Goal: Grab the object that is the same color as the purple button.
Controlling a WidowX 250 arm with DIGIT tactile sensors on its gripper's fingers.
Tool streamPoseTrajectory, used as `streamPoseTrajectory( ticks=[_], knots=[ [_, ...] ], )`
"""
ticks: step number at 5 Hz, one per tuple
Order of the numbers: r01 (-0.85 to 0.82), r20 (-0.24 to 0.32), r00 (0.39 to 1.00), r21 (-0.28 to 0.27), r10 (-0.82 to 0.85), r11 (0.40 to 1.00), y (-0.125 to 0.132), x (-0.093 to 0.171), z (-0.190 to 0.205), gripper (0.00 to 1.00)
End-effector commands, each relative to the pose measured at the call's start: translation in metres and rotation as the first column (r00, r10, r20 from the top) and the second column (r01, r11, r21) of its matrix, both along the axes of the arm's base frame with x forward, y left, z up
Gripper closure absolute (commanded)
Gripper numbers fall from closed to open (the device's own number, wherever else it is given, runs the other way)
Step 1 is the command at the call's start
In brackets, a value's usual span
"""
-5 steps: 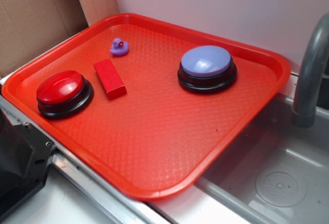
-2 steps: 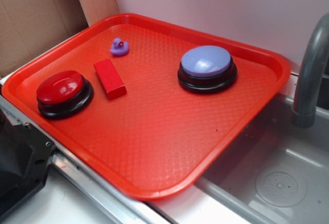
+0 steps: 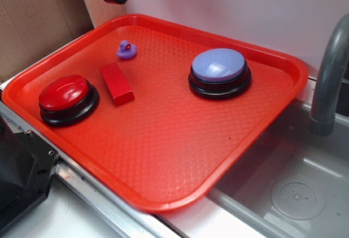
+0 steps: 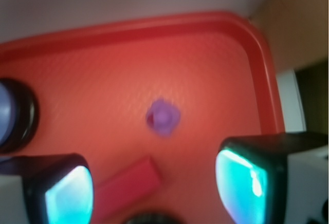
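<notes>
No writing shows; blurred, seemingly open claw (image 4: pixel 154 190) above duck (image 4: pixel 163 117).

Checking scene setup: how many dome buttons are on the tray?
2. The red button sits at the tray's left edge, beside the red block. The purple button sits toward the right rear. Nothing on the tray looks able to hide another.

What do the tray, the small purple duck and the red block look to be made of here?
The tray: likely moulded plastic, with a glossy raised rim and a fine embossed diamond texture on the floor. The purple duck: probably soft rubber or vinyl, going by its rounded moulded shape and smooth dull sheen. The red block: unclear, painted wood or hard plastic; flat matte faces, crisp edges.
</notes>
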State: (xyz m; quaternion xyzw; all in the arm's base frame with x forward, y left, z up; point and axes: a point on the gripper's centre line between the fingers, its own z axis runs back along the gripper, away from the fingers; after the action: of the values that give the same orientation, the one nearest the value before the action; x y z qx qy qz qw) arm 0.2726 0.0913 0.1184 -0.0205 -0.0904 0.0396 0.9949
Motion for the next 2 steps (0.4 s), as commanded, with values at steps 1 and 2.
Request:
streamPoseTrajectory(
  ticks=[1,2],
  knots=[
    [0.063,-0.013,0.998,0.019,-0.062,0.998,0.001,0.005,-0.041,0.00],
    [0.086,-0.024,0.996,0.024,-0.086,0.996,-0.009,0.005,-0.057,0.00]
  ],
)
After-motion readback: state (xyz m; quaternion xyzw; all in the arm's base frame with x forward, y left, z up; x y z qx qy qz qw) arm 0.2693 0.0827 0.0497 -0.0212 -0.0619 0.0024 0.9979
